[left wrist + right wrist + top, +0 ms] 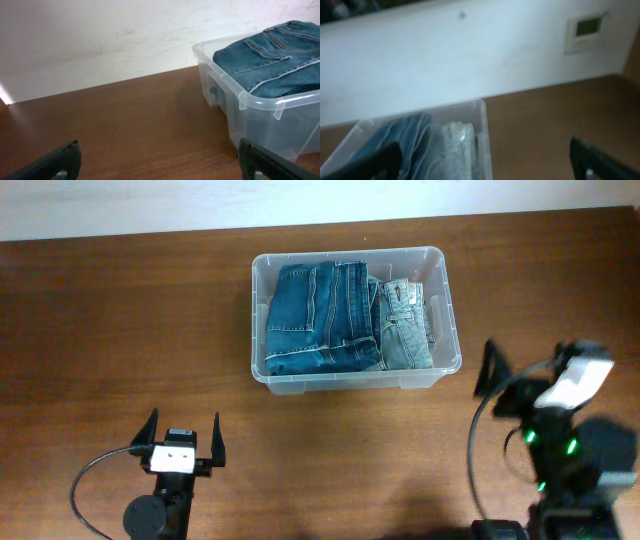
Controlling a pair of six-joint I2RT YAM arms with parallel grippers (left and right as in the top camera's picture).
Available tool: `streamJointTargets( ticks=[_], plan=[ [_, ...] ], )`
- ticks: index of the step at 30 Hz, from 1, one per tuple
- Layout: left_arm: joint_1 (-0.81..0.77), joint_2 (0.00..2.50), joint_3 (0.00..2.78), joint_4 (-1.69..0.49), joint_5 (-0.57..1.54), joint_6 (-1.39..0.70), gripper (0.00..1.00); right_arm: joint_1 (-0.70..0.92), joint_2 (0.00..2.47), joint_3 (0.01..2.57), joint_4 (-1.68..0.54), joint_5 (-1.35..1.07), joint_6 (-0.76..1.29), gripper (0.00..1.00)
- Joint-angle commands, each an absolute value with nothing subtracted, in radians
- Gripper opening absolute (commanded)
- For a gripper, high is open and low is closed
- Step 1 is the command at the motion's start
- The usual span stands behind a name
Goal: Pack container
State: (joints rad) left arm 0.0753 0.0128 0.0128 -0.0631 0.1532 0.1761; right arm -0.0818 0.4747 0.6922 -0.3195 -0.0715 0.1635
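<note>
Container (350, 381) hides its bottom under folded jeans (322, 318); left tool (184, 423) and right tool (485, 167) both gape empty, right view blurred.

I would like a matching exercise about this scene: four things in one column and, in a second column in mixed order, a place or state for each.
Column one
1. dark blue jeans
2. pale jeans
3. container
4. left gripper

Column two
A. open, holding nothing
B. clear plastic, standing on the table
C. inside the container, right part in the overhead view
D. inside the container, left part in the overhead view

Pairs: 1-D, 2-C, 3-B, 4-A
</note>
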Motion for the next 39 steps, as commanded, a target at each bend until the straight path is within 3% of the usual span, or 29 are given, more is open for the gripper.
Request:
streamJointTargets(
  ticks=[1, 11, 39],
  plan=[
    [0.081, 0.005, 0.009, -0.066, 0.15, 0.185, 0.99, -0.025, 0.295, 0.48, -0.204, -0.068, 0.104, 0.99],
    [0.081, 0.005, 0.009, -0.066, 0.15, 0.185, 0.99, 0.023, 0.001, 0.099, 0.042, -0.12, 0.08, 0.98],
    [0.081, 0.005, 0.009, -0.066, 0.15, 0.185, 0.99, 0.039, 0.004, 0.006, -0.075, -0.051, 0.034, 0.98]
  ],
)
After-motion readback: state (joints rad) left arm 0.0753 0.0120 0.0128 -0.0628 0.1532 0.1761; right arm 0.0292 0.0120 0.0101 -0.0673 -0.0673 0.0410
